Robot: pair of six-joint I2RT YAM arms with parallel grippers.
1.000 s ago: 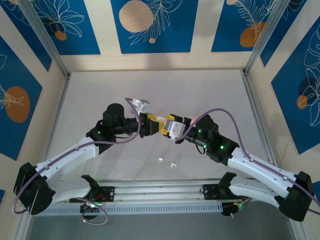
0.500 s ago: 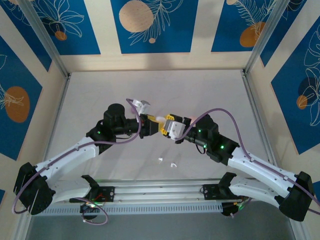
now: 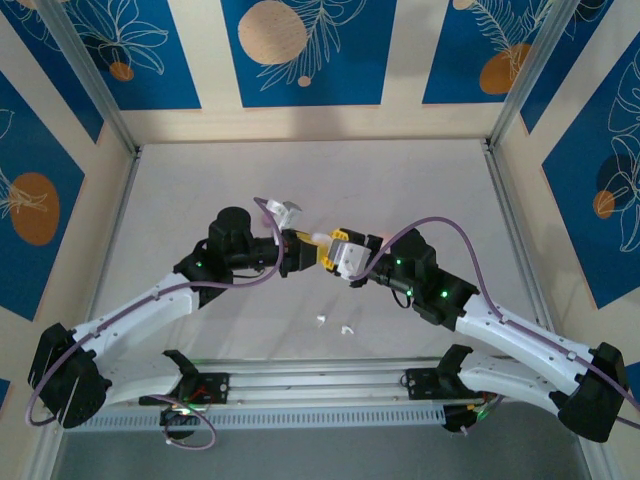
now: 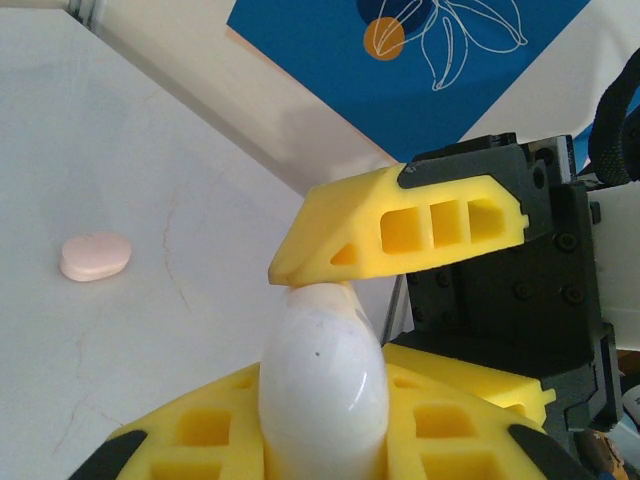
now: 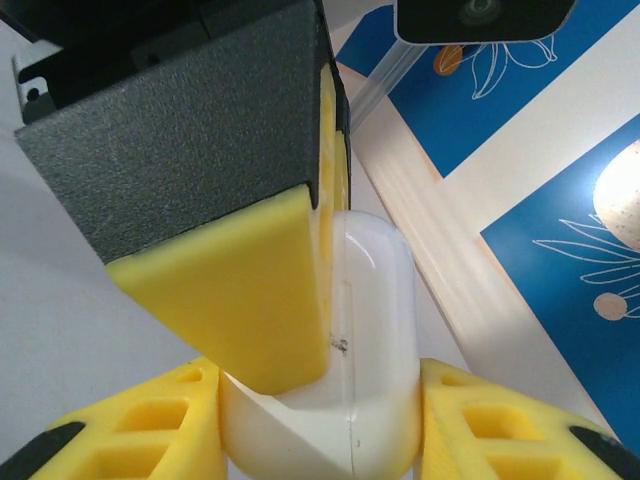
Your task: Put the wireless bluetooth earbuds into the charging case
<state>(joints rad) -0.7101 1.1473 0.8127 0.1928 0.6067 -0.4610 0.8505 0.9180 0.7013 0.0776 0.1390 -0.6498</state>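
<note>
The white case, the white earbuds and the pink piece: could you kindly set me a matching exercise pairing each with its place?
Things:
1. white case
2. white earbuds
3. pink piece

Places:
A. lying on the table, near the arm bases
B. lying alone on the table, at the left of the left wrist view
C. clamped between left pincer and right pincer

Pairs: 1-C, 2-A, 3-B.
</note>
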